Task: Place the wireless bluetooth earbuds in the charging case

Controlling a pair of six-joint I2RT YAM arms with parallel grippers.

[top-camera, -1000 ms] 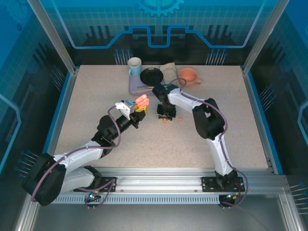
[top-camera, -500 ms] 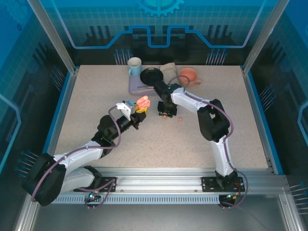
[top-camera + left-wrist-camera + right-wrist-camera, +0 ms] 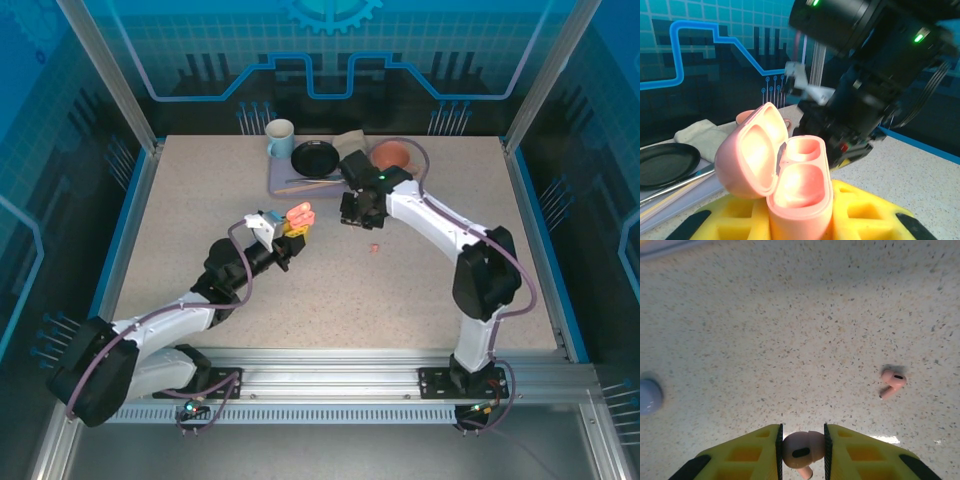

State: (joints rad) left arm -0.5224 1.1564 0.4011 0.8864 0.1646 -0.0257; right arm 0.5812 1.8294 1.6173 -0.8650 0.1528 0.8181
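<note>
Two arms meet over the table (image 3: pixel 420 290) with the job barely begun: we see the left gripper (image 3: pixel 293 225) clenched on the open pink charging case (image 3: pixel 800 185), its lid thrown back to the left and both wells looking empty to us. The right gripper (image 3: pixel 801 440) pinches one salmon-pink earbud (image 3: pixel 799 449) between its yellow fingers, above the tabletop. A second pink earbud (image 3: pixel 892 382) lies loose on the table, well apart from the case. The step in hand, as we read it, is carrying the held bud to a well. Done well, that means coming in from the side away from the raised lid and lining the stem up with the deep end of the well. We would lower it slowly and let go only once the bud sits flush. The stem seems to run down past the fingertips, away from the wrist, so we judge a turn of the wrist may not be needed first. The left arm should hold the case steady, mouth up. That arm reaches forward from its base with the elbow bent and the wrist tipped up. The right arm stretches long across the table, its forearm running left from a raised elbow and its wrist pointing down near the black plate (image 3: pixel 315 157), beside the case but not touching it.
</note>
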